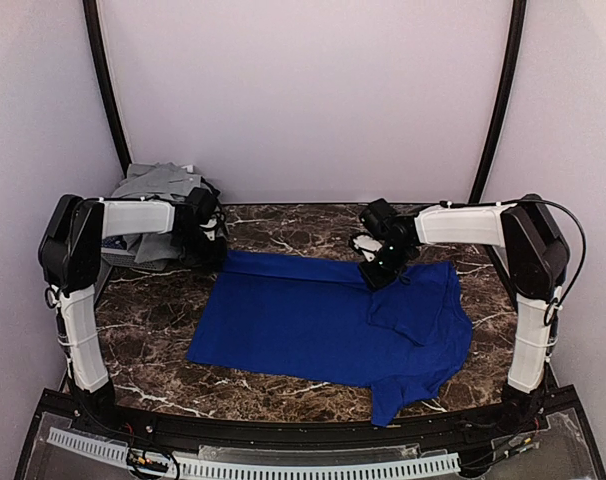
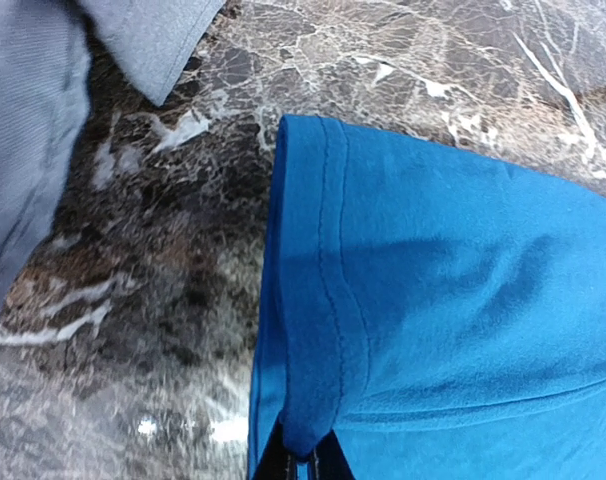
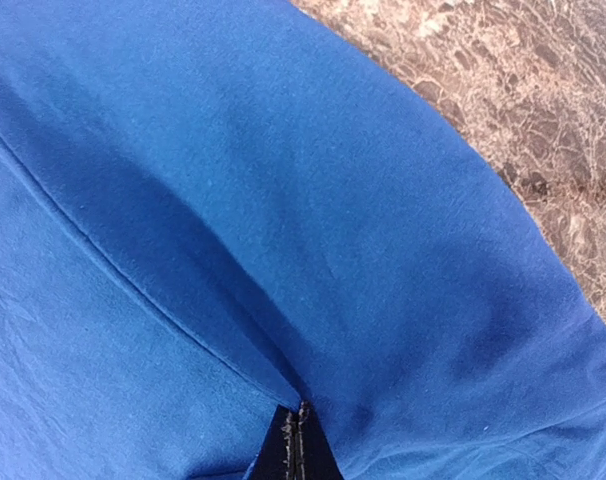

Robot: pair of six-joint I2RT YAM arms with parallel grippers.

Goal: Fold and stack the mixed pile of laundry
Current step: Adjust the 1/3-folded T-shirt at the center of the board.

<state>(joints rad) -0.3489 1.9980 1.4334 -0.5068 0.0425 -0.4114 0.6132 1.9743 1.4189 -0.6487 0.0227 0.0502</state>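
Note:
A royal-blue T-shirt (image 1: 313, 320) lies spread flat on the marble table, one sleeve folded in over its right side. My left gripper (image 1: 208, 245) sits at the shirt's far left corner. In the left wrist view that gripper (image 2: 305, 465) is shut on the hemmed corner of the blue cloth (image 2: 433, 280). My right gripper (image 1: 378, 270) is at the shirt's far edge, near the folded sleeve. In its own view the right gripper (image 3: 298, 440) is shut on a fold of blue fabric (image 3: 233, 200). The rest of the laundry pile (image 1: 163, 190), grey garments, is heaped at the far left corner.
A grey garment edge (image 2: 33, 120) hangs close beside the left gripper. Dark marble table (image 1: 153, 320) shows left of the shirt and along its near edge. White walls and two black curved poles (image 1: 103, 80) enclose the back. Blue cloth (image 3: 543, 100) lies right of the right gripper.

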